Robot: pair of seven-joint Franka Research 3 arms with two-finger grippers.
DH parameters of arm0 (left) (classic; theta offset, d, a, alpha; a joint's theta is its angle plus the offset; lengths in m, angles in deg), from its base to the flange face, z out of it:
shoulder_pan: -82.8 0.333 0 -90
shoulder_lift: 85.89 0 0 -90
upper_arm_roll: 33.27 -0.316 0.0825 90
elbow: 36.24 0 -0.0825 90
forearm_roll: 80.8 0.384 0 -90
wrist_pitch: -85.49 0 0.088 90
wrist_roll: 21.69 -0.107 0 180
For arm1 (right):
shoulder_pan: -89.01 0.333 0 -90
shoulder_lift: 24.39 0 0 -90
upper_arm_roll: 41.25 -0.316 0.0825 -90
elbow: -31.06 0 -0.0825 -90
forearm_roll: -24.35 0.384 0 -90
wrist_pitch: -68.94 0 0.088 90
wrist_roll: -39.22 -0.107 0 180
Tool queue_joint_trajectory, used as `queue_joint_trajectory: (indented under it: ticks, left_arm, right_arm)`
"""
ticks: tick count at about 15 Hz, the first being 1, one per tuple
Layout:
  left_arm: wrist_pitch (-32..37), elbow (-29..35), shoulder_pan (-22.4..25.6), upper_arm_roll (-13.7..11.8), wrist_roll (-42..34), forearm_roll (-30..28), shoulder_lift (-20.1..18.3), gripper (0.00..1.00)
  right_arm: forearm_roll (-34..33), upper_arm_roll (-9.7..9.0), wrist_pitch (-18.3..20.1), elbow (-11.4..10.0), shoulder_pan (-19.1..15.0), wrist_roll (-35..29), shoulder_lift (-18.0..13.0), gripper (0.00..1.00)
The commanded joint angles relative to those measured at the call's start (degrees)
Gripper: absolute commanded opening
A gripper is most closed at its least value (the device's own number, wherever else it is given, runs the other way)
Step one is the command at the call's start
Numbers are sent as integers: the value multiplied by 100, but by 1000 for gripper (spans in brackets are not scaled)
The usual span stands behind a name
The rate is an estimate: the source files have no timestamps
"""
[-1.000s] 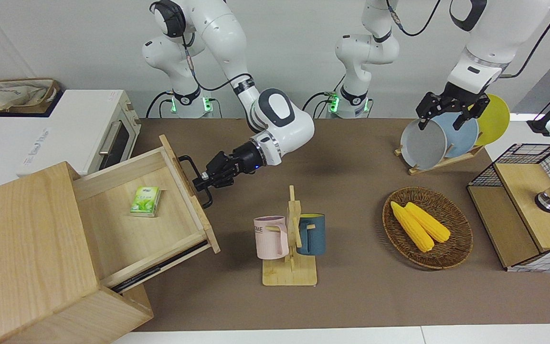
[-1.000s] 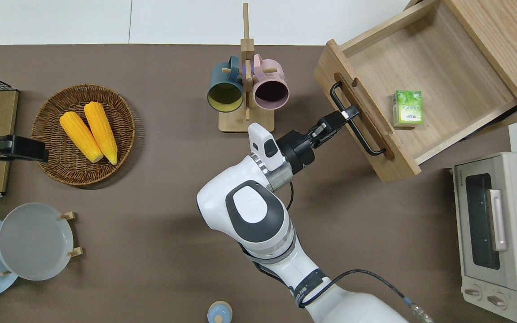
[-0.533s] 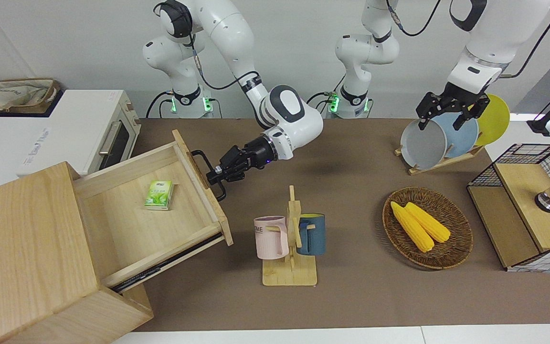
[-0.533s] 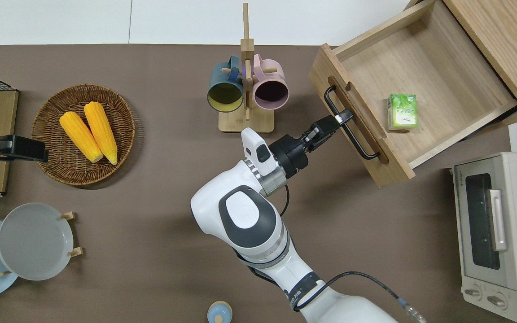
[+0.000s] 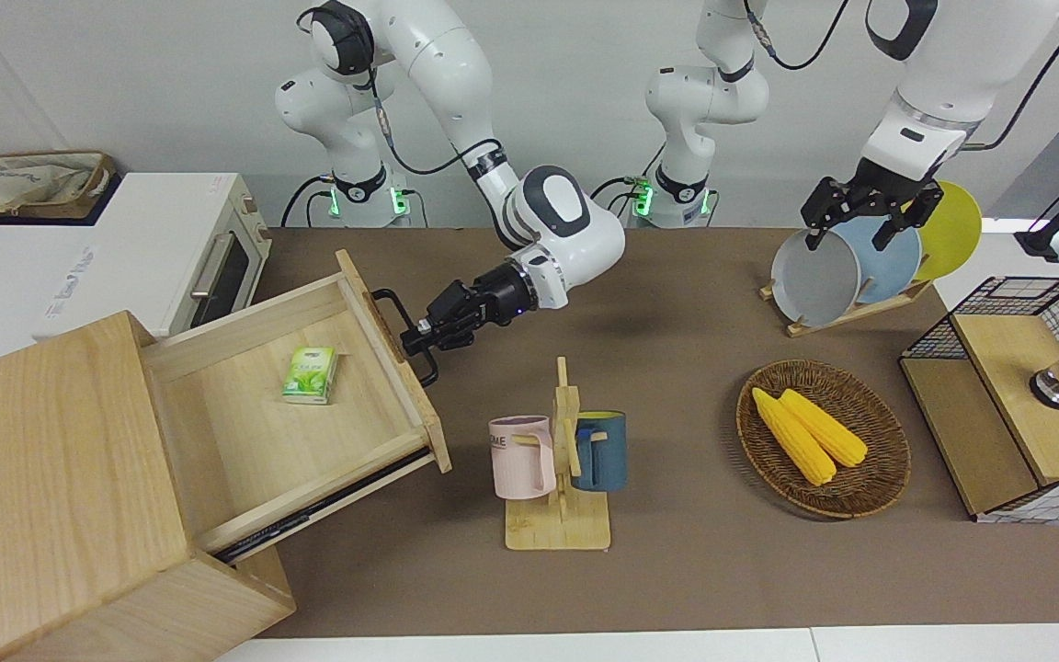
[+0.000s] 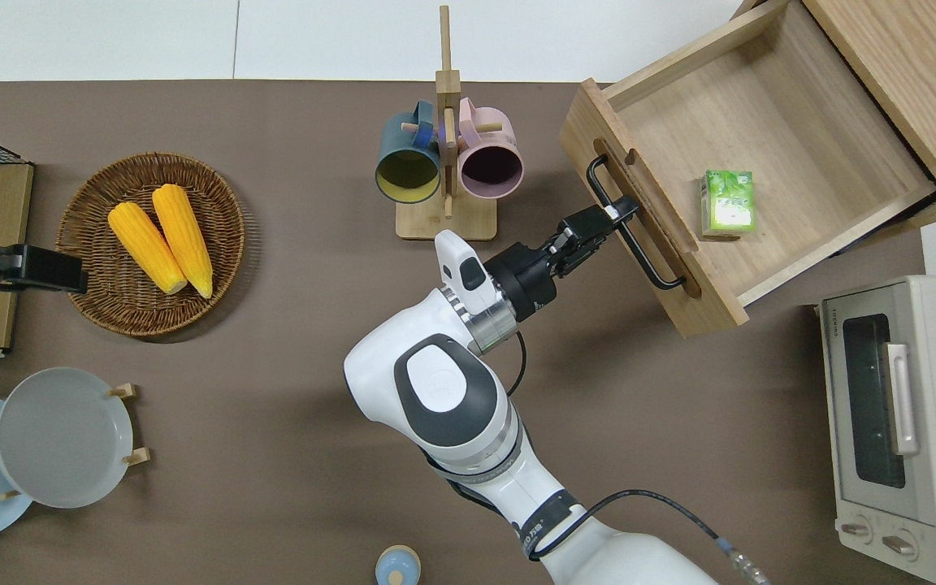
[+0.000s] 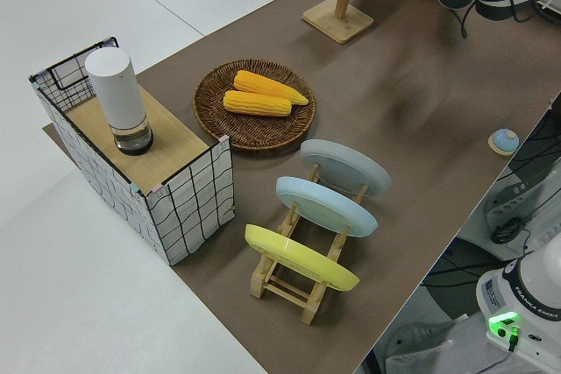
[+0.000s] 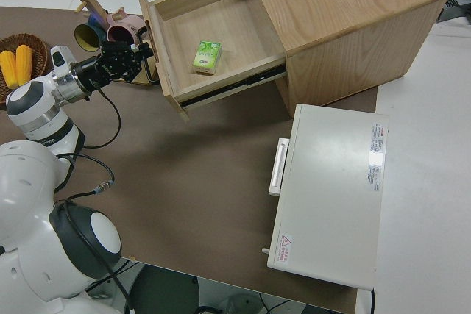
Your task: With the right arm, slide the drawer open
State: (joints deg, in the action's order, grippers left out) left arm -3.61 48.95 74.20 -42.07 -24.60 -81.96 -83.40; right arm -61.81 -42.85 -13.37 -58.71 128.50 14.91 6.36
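Note:
The wide light-wood drawer [image 5: 244,441] stands pulled far out of the big light-wood cabinet [image 5: 42,460]. It also shows in the overhead view [image 6: 801,138] and the right side view [image 8: 221,27]. My right gripper [image 5: 415,340] is shut on the drawer's black bar handle [image 5: 389,296] at about mid-length, as the overhead view [image 6: 614,215] also shows. A small green packet [image 6: 728,203] lies on the drawer floor. My left arm is parked, its gripper [image 5: 851,230] open.
A wooden mug rack [image 6: 445,162] with a blue and a pink mug stands close beside the drawer front. A white toaster oven [image 6: 899,414] sits nearer the robots than the cabinet. A corn basket [image 5: 824,437], plate rack [image 5: 851,267] and wire-mesh box [image 5: 1017,395] are toward the left arm's end.
The right gripper has pulled the handle toward the middle of the table and the drawer has slid farther out. The green packet moved with it. Most of the motion came early.

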Motion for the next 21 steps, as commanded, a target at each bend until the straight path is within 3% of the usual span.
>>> queue_joint_trajectory:
  ticks: [1,5,16,21]
  left_arm:
    - [-2,-117,-99,-95,-43,72,76,998]
    - [-2,-117,-99,-95,-43,72,76,998]
    - [-2,-117,-99,-95,-43,72,76,995]
    - [-2,-117,-99,-95,-43,72,76,995]
  right_arm:
    - [-25,90,49,415,102,227,71,982]
    - [170,90,4,478,102,-354,71,985]
    - [486,81,4,478,251,-917,88,985]
    - [995,98,13,645,418,-1031,97,985]
